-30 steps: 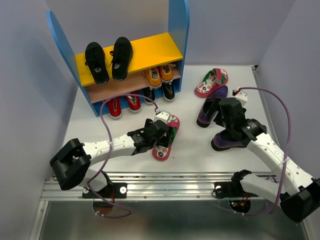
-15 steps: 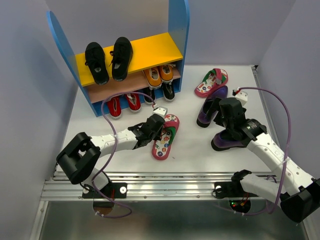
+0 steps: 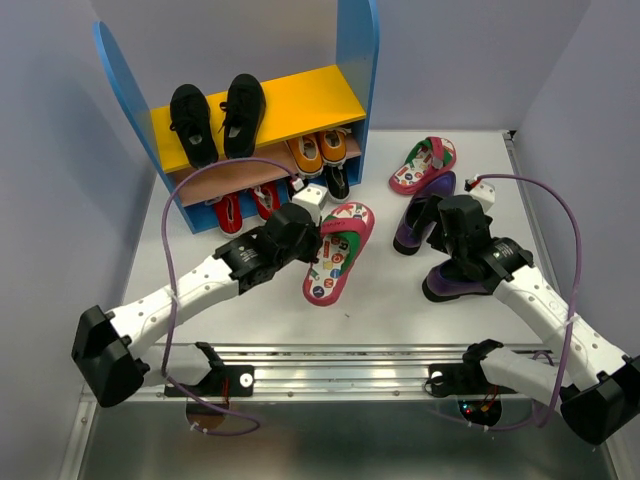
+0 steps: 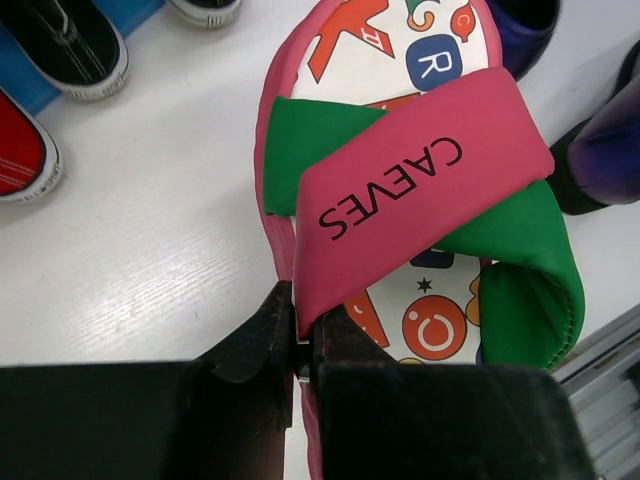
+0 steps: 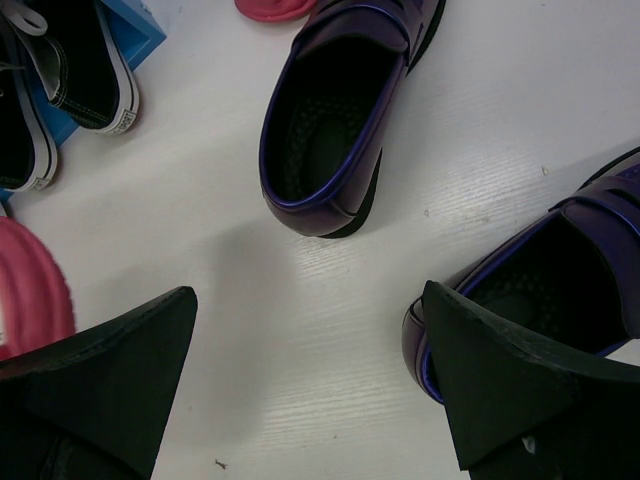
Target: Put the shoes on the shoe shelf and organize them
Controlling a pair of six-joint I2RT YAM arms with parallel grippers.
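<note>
My left gripper [image 3: 303,232] [image 4: 301,352] is shut on the edge of the pink strap [image 4: 420,180] of a pink flip-flop [image 3: 338,254] over the middle of the table. The other flip-flop [image 3: 422,165] lies farther right. My right gripper [image 3: 445,245] [image 5: 308,290] hangs open over bare table between two dark purple loafers [image 5: 335,120] [image 5: 560,280]. The shoe shelf [image 3: 357,40] stands at the back left. Two black shoes [image 3: 218,120] sit on its yellow top board [image 3: 310,95]. Orange shoes [image 3: 318,150] are on the lower board, with red shoes [image 3: 245,208] and black-white sneakers [image 3: 338,180] underneath.
Grey walls close in the table on the left, back and right. The metal rail [image 3: 330,360] runs along the near edge. The purple cables [image 3: 560,215] loop above both arms. The red shoe [image 4: 20,150] and the sneakers [image 4: 70,45] lie just left of the held flip-flop.
My left gripper has shut on the flip-flop's strap and lifted the shoe almost straight up off the table. The right arm has not moved.
</note>
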